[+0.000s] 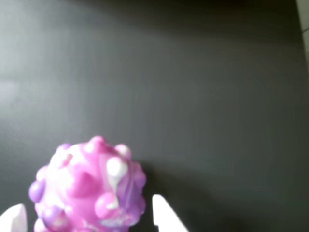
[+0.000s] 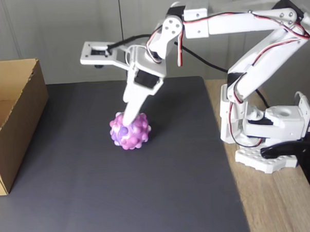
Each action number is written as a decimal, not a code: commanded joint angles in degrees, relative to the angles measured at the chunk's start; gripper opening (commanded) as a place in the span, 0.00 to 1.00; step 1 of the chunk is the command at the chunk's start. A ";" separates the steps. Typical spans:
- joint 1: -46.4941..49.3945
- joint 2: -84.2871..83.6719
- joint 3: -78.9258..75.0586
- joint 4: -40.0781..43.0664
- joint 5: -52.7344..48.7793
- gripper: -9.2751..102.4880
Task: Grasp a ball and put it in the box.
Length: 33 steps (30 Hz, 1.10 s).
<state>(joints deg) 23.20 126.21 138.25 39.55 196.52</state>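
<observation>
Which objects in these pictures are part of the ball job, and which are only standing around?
Part of the job:
- ball, on the dark mat
- box, cardboard, at the left in the fixed view
- gripper, one finger on each side of the ball

Only standing around:
- dark mat
- wooden table
- cables on the arm

A hobby desk setup: wooden tabletop (image 2: 282,203), dark mat (image 2: 122,199), plain grey wall (image 2: 63,27) behind

Wrist view is pretty blurry, and its bottom edge chops off the ball (image 1: 89,186) and both white fingertips (image 1: 164,212). Fixed view's left edge crops the box (image 2: 21,122).
</observation>
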 commanded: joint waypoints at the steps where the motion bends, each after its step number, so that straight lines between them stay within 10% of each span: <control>1: 0.70 2.20 1.32 -1.14 0.70 0.39; 33: -0.70 -5.36 7.56 -13.89 1.32 0.52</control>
<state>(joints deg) 23.12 121.03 145.90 26.98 197.40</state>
